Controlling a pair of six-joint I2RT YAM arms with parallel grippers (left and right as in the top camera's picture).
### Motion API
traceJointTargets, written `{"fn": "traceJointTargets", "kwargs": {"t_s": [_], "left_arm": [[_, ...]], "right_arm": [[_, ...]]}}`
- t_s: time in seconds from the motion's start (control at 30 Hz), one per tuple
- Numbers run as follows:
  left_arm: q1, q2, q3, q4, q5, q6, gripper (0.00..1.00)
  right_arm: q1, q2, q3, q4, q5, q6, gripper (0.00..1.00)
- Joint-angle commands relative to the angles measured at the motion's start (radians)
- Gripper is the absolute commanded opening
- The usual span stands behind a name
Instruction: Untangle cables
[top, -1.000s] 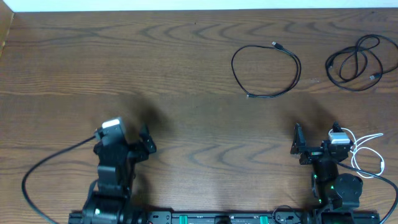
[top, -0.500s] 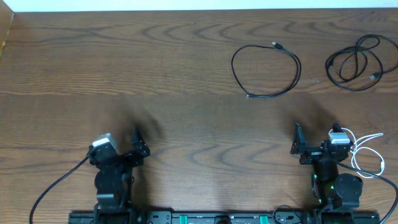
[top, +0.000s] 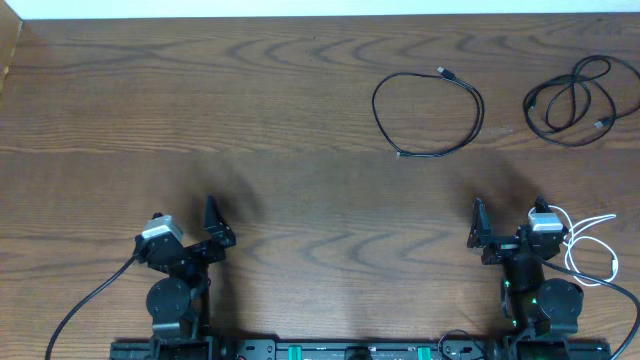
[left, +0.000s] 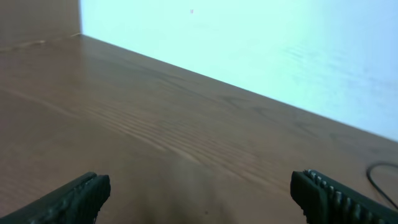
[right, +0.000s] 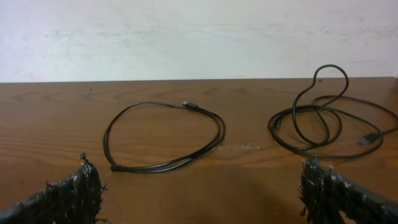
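Overhead, clock directions taken from the centre of the table (top: 200, 90).

Grippers: left gripper (left: 199, 186) is at 8 o'clock and right gripper (right: 199, 177) between 3 and 4 o'clock, both low at the near edge. Jaws on both are spread fully wide, with nothing between them and nothing touched.

Cables: three, all well apart, none crossing another.
- Black loop (top: 376, 100), about 1 o'clock. A single open ring lying flat.
- Black coil (top: 570, 100), about 2 o'clock, near the right edge. It overlaps itself in several turns.
- White cable (top: 588, 224), about 4 o'clock, just beside the right arm at its 3 o'clock. It is partly hidden, so its full lay is unclear.

Progress (judgement): separating the three from each other looks done. What could remain is opening out the black coil and pulling the white cable clear of the arm. With both arms back and empty, the run may be at or near its end.

Orientation:
- Black loop: nearly round, slightly wider along 9–3. One plug sits at the ring's 12 o'clock, and another end sits at its 7 o'clock.
- Black coil: long axis roughly 8–2, with a lobe reaching toward 1 o'clock. A plug sits on its 4 o'clock side.
- White cable: the visible strands run mostly 9–3, looping down toward 5 o'clock.
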Motion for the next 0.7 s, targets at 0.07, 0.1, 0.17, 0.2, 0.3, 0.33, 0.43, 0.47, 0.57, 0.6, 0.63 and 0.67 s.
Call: {"fn": "traceJointTargets", "kwargs": {"t_s": [0.07,0.1,0.17,0.2,0.3,0.33,0.43,0.47,0.57,0.6,0.63,0.67], "left_arm": [[0.003,-0.009,-0.050,0.046,0.165,0.200,0.99],[0.002,-0.009,-0.066,0.061,0.169,0.205,1.00],[-0.010,-0.009,-0.070,0.039,0.168,0.204,1.00],[-0.015,-0.009,-0.070,0.039,0.168,0.204,1.00],[-0.028,-0.009,-0.070,0.038,0.164,0.204,1.00],[-0.032,-0.009,-0.070,0.036,0.164,0.204,0.99],[-0.039,-0.009,-0.070,0.036,0.166,0.203,1.00],[-0.045,-0.009,-0.070,0.036,0.165,0.204,0.99],[-0.057,-0.009,-0.070,0.035,0.165,0.204,0.99],[-0.057,-0.009,-0.070,0.036,0.165,0.204,0.99],[-0.057,-0.009,-0.070,0.036,0.165,0.204,0.99],[-0.057,-0.009,-0.070,0.039,0.165,0.204,1.00]], "right_arm": [[0.006,-0.005,-0.002,-0.004,0.003,0.013,0.99],[0.006,-0.005,-0.002,-0.004,0.003,0.013,0.99],[0.006,-0.005,-0.002,-0.005,0.003,0.013,0.99],[0.006,-0.005,-0.002,-0.005,0.003,0.013,0.99],[0.006,-0.005,-0.002,-0.005,0.003,0.013,0.99],[0.006,-0.005,-0.002,-0.004,0.003,0.013,0.99],[0.006,-0.005,-0.002,-0.005,0.003,0.013,0.99],[0.006,-0.005,-0.002,-0.005,0.003,0.013,0.99],[0.006,-0.005,-0.002,-0.005,0.003,0.013,0.99],[0.006,-0.005,-0.002,-0.004,0.003,0.013,0.99],[0.006,-0.005,-0.002,-0.005,0.003,0.013,0.99],[0.006,-0.005,-0.002,-0.005,0.003,0.013,0.99]]}}
